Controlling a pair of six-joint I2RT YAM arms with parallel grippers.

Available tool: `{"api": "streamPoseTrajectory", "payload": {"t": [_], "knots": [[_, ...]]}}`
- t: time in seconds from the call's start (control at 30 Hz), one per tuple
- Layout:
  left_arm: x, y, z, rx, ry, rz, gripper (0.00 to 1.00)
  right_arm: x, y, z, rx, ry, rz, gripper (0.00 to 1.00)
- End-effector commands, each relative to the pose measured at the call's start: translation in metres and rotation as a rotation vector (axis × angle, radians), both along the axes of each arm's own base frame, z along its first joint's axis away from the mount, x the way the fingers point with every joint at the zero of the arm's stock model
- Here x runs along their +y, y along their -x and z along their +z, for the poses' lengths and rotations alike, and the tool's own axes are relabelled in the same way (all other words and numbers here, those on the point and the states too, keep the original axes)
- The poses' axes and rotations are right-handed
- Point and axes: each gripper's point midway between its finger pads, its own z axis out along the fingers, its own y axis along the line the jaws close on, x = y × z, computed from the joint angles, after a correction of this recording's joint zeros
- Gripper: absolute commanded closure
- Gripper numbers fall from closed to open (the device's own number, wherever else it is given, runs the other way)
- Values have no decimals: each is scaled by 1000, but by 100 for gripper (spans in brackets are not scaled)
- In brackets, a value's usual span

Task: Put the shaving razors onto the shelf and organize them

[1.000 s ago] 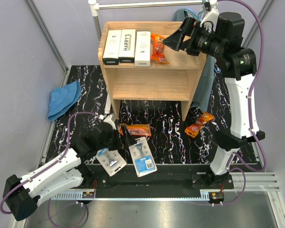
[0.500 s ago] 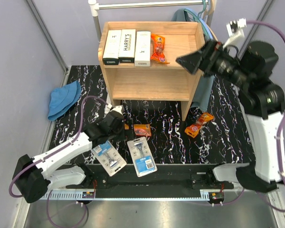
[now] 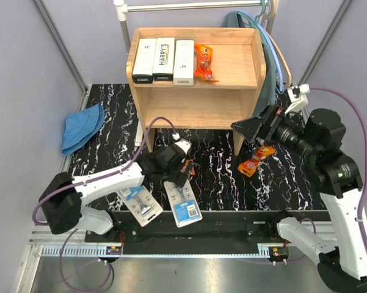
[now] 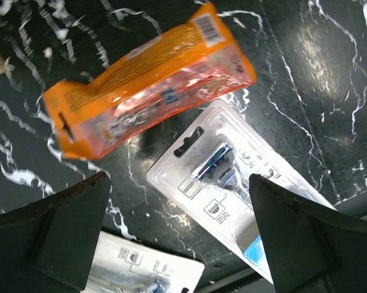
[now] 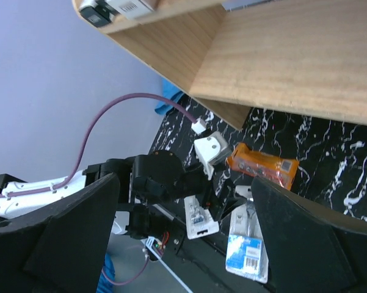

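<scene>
We note the left claw (image 4: 178, 177) spread wide, pinching nothing, hovering low over the counter (image 4: 305, 55). An orange pouch (image 4: 146, 79) lies flat just beyond its fingertips. The pouch's long axis is slanted, nearer the finger-to-finger line than across it, so we judge a wrist turn is needed before closing. A blister card (image 4: 232, 183) sits right under the gap — it could get caught. The right claw (image 3: 247, 127) is also spread and empty, by the shelf (image 3: 232, 64) leg above a second pouch (image 3: 256, 160). The left arm is nearer the first pouch. Three white boxes (image 3: 163, 61) are already on the top tier.
</scene>
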Motion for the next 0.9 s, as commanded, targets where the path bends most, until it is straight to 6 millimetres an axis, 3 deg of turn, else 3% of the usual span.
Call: {"api": "streamPoseTrajectory", "payload": {"t": [0.0,0.07,0.27,0.43,0.53,0.7,0.77,0.87], "knots": [[-27,-24,6,-108,-65,-112,1,-5,8,0,-20,-45,-25,0],[-30,-32,5,-125,-93,-110,1,-6,14,-3,-15,-51,-17,0],[-27,-52,-25,-129,-251,-76,2,-10,32,-17,6,-71,-18,0],[-29,-57,-49,-99,-301,-52,4,-13,44,-29,27,-88,-17,0],[-35,-56,-60,-69,-295,-59,12,-14,50,-33,33,-89,-10,0],[-41,-57,-75,-33,-327,-88,45,-13,53,-35,40,-86,4,0],[-45,-58,-75,-27,-331,-99,51,-12,54,-36,46,-86,8,0],[-45,-57,-78,-12,-336,-105,72,-13,55,-37,45,-86,8,0]]}}
